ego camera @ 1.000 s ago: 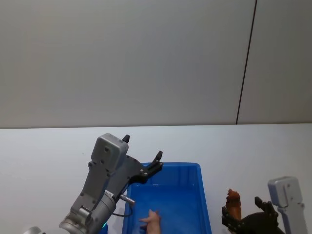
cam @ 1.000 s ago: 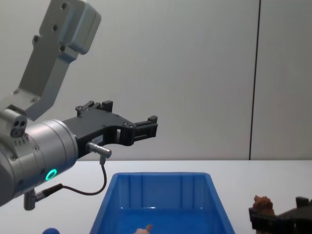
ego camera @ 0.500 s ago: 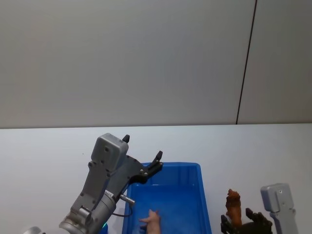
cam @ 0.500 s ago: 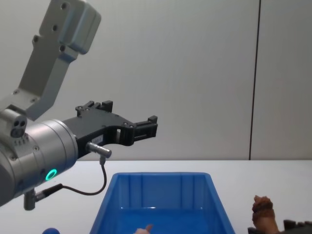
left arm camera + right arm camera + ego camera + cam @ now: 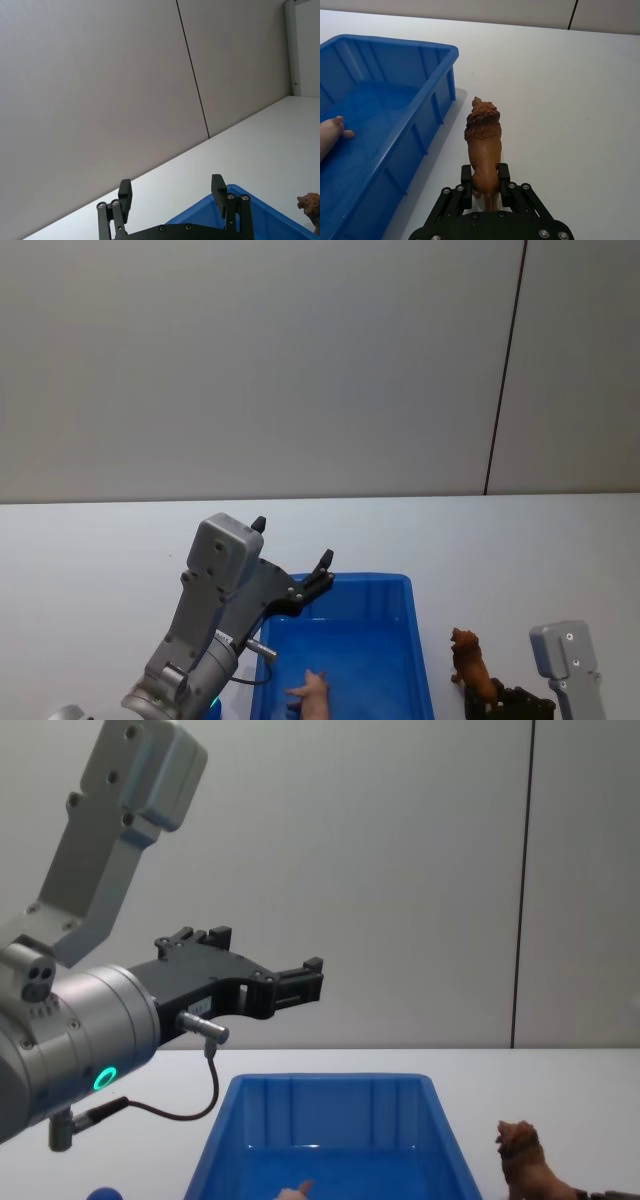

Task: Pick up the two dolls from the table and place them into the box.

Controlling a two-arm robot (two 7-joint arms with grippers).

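The reddish-brown doll (image 5: 482, 135), a shaggy lion, is held by its hindquarters in my right gripper (image 5: 485, 186), which is shut on it. It stands just right of the blue box (image 5: 440, 47), outside the wall; in the head view the brown doll (image 5: 470, 665) sits beside the box (image 5: 420, 640). The pale pink doll (image 5: 312, 692) lies on the box floor. My left gripper (image 5: 171, 192) is open and holds nothing. It hovers high over the box's far left corner, and the chest view shows the left gripper (image 5: 300, 982) well above the rim.
A small round blue object (image 5: 100, 1192) lies on the white table (image 5: 520, 540) left of the box. Bare tabletop stretches behind and right of the box, ending at a grey wall.
My right gripper has come down and closed on the brown doll, which still stands on the table. The left arm and pink doll have not moved.
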